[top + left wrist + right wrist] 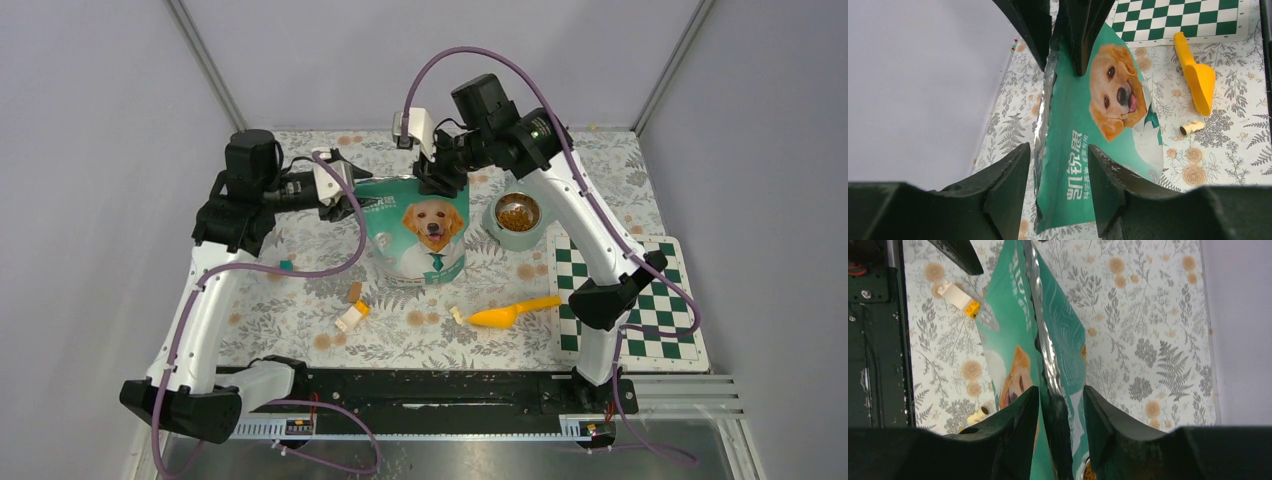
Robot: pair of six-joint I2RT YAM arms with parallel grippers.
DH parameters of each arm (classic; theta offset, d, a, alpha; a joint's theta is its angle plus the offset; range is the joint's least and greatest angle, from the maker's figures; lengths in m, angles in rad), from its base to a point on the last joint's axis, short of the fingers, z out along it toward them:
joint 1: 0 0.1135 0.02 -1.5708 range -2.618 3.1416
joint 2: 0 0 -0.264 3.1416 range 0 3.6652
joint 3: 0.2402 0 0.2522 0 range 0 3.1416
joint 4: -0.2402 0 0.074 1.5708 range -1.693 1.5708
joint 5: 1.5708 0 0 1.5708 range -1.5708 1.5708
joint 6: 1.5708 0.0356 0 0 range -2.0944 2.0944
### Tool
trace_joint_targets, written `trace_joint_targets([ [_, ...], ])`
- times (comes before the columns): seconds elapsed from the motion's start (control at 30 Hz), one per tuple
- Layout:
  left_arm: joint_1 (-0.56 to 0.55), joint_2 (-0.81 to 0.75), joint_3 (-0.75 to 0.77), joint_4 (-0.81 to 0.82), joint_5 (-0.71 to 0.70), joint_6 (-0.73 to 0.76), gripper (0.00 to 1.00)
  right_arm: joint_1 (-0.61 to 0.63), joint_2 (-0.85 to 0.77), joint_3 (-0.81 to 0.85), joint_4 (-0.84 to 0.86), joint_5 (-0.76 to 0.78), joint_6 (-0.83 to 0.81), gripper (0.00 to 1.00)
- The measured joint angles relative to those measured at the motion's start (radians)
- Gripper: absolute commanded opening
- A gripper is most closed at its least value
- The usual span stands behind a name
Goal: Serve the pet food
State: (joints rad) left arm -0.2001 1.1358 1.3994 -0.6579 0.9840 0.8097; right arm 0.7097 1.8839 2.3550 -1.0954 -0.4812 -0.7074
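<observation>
Pet food (517, 212) already lies as a brown heap in the grey bowl (519, 238), which stands on the table (300, 325) just beside the bag (425, 235), on its right side; neither gripper holds any of it.

The left gripper (1058, 150) has its jaws parted on either side of the bag's top edge, with a gap showing beside the foil lip, so it is not pinching. The right gripper (1062, 390) straddles the same rim from the opposite end, also loose around it. The teal bag stands upright between them on its own base, its mouth unsealed.

Further out, the yellow scoop (510, 313) lies in front of the bag, toy blocks (350, 315) sit near its left corner, and the chessboard (665, 330) lies to the right.

Serving looks nearly finished, so the risk is in leaving. With nothing gripping it, the bag could topple if a finger snags the foil lip while pulling away, spilling pellets over the cloth. The right arm also hangs close over the bowl, and a careless swing could knock it.
</observation>
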Motion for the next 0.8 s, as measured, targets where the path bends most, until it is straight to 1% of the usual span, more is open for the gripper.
trace_joint_targets([
  [0.1,-0.025,0.015,0.0,0.004,-0.027,0.0,0.51,-0.013,0.001,0.013,-0.058,0.015,-0.019,0.26],
  [0.2,-0.054,0.038,0.003,0.001,-0.062,0.001,0.52,-0.018,0.007,0.055,-0.115,0.019,-0.039,0.16],
  [0.33,-0.098,0.078,0.031,-0.02,-0.12,0.006,0.55,-0.019,0.015,0.112,-0.168,0.018,-0.06,0.0],
  [0.47,-0.14,0.091,0.048,-0.032,-0.175,0.017,0.56,-0.019,0.015,0.116,-0.185,0.011,-0.071,0.0],
  [0.6,-0.177,0.102,0.073,-0.029,-0.208,0.02,0.56,-0.019,0.015,0.116,-0.188,0.006,-0.08,0.0],
  [0.67,-0.192,0.117,0.087,-0.027,-0.216,0.02,0.53,-0.019,0.015,0.116,-0.189,0.005,-0.082,0.18],
  [0.7,-0.2,0.127,0.094,-0.026,-0.221,0.02,0.52,-0.019,0.015,0.116,-0.19,0.005,-0.082,0.25],
  [0.73,-0.206,0.138,0.1,-0.025,-0.226,0.02,0.5,-0.019,0.015,0.116,-0.19,0.007,-0.08,0.29],
  [0.8,-0.214,0.157,0.105,-0.023,-0.23,0.019,0.5,-0.019,0.015,0.116,-0.193,0.016,-0.072,0.33],
])
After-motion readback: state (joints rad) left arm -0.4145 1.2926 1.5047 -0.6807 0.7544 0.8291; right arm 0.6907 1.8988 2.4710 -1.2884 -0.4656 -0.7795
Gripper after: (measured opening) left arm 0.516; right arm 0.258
